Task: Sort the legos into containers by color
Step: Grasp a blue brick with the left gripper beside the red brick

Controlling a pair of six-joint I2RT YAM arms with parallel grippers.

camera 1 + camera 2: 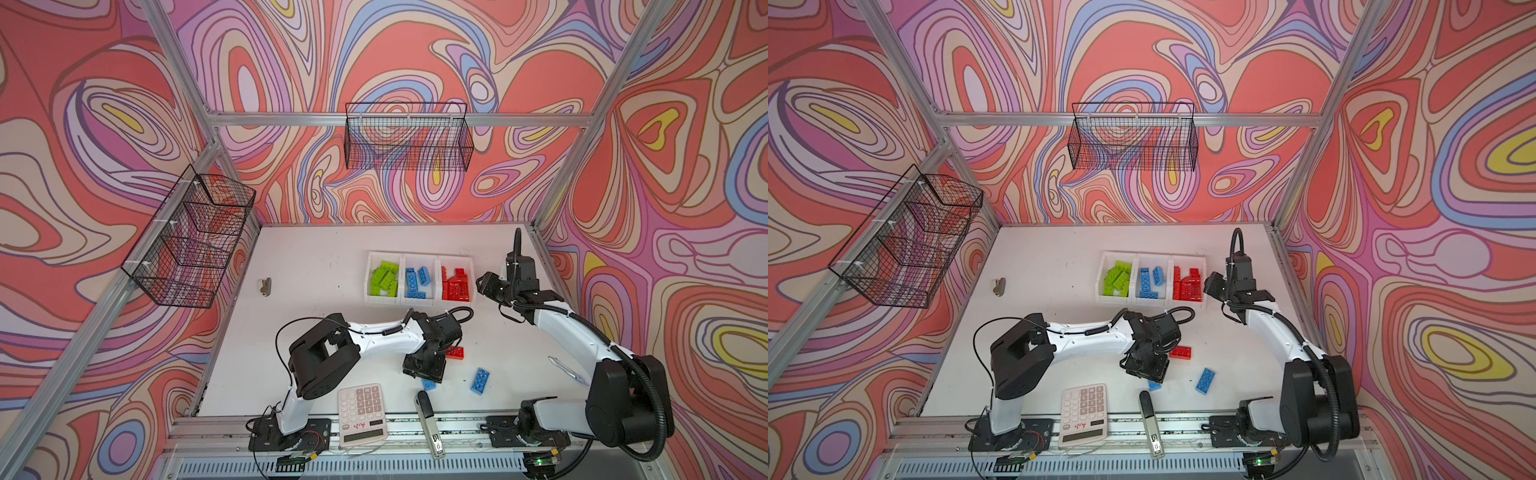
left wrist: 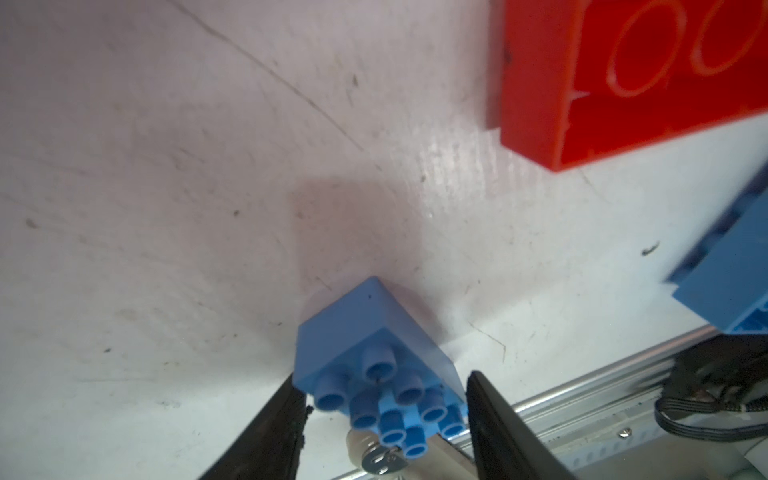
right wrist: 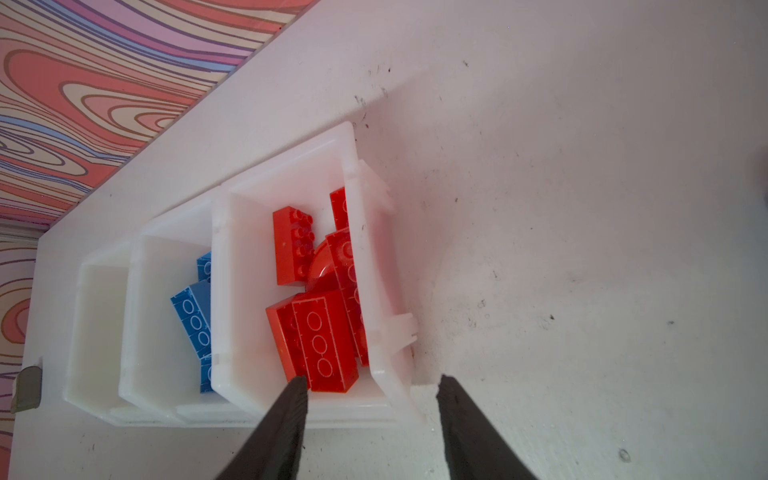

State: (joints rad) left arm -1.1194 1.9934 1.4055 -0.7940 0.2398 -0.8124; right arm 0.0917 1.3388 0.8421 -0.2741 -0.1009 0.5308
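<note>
I take the containers (image 1: 419, 302) as my marker: a row of three white bins, with green legos (image 1: 384, 278) at one end, blue legos (image 1: 417, 280) in the middle and red legos (image 1: 456, 284) at the other end.

My left arm is stretched low across the table (image 1: 316, 266), on the arm-base side of the containers and well apart from them. Its forearm lies nearly level and its wrist is bent so the left gripper (image 2: 381, 379) points down. A small blue brick (image 2: 365, 332) stands tilted between its fingers (image 2: 274, 424) with its studs toward the wrist camera. One finger touches a corner of it, but I cannot tell whether the jaws have clamped on it yet.

A red brick (image 1: 455, 352) and a longer blue brick (image 1: 480, 380) lie loose on the same side of the containers, near that gripper.

My right arm rises from its base, folds at a high elbow and reaches toward the red end of the containers. The right gripper (image 3: 372, 381) hangs just beside that end with its jaws parted and nothing between them. One fingertip is over the red bin's edge and the other is past its outer wall.
</note>
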